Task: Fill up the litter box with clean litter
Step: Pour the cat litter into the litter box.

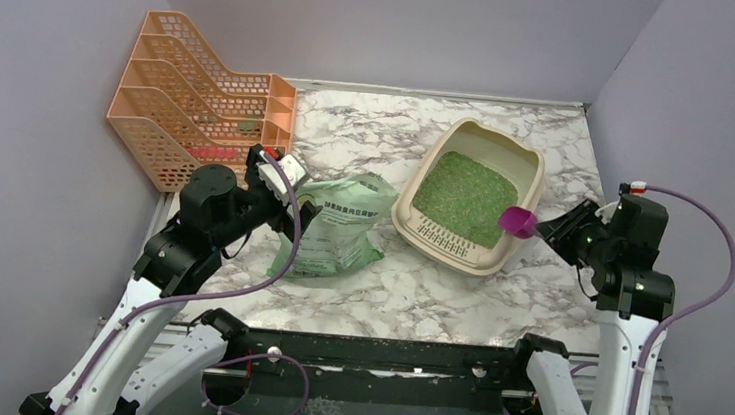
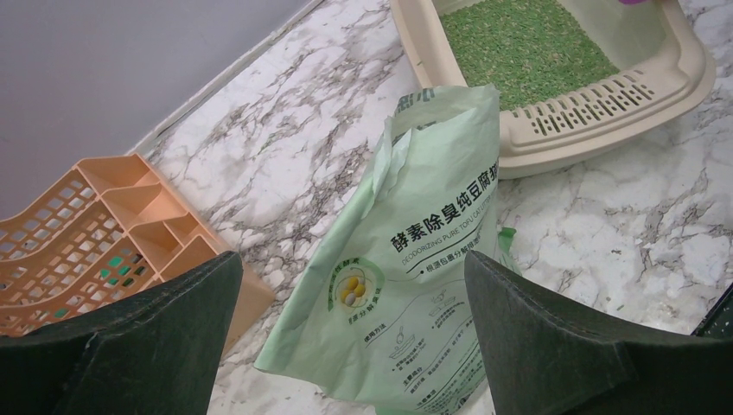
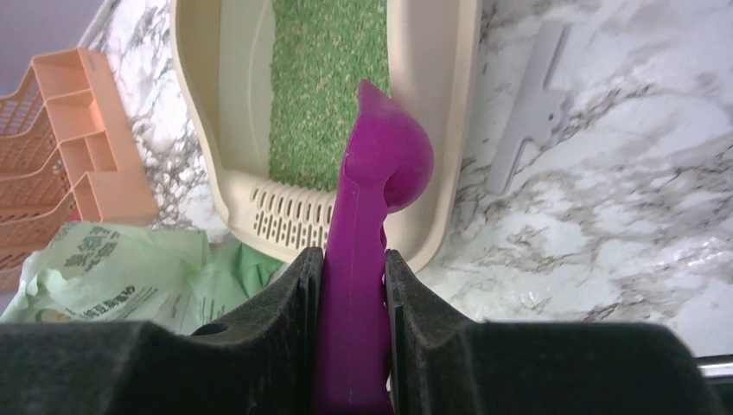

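Note:
The beige litter box (image 1: 538,168) sits right of centre on the marble, with its slotted lip toward me. Green clean litter (image 1: 467,194) covers its floor, and shows too in the left wrist view (image 2: 527,47) and the right wrist view (image 3: 324,78). The pale green litter bag (image 1: 342,227) stands upright to the left of the box, mouth at the top. My left gripper (image 2: 353,259) hangs open just above the bag (image 2: 406,268), touching nothing. My right gripper (image 3: 354,268) is shut on the handle of a magenta scoop (image 3: 380,173), whose bowl (image 1: 518,221) hovers over the box's near right rim (image 3: 454,130).
An orange mesh file rack (image 1: 192,102) stands at the back left against the wall. A grey bag clip (image 3: 527,112) lies on the marble just right of the box. Grey walls close in on three sides.

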You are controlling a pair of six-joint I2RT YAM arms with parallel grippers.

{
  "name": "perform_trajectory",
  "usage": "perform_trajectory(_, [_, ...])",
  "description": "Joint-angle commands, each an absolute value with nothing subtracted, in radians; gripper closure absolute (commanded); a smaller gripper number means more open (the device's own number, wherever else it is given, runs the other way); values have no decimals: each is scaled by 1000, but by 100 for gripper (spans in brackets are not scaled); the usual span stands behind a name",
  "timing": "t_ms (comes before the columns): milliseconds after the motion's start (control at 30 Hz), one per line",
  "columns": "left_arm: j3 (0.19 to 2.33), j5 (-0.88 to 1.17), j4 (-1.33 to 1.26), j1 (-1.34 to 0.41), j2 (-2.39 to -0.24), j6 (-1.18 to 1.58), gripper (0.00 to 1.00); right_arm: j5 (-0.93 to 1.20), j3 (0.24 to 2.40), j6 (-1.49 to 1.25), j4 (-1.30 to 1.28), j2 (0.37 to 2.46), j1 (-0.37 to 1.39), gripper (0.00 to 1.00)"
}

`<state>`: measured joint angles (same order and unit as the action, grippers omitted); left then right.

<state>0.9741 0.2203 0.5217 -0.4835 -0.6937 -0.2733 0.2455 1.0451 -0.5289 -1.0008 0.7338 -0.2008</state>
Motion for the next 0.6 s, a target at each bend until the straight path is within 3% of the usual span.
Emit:
perform_trajectory(0, [966, 238, 516, -480, -678, -270, 1, 171, 1119, -459, -960, 799, -199, 99])
perform_trajectory(233, [971, 217, 519, -480, -680, -274, 1, 365, 1181, -444, -851, 955, -199, 99])
perform_trajectory(567, [980, 193, 537, -480, -716, -265, 1, 560, 1212, -441, -826, 1008, -199, 99])
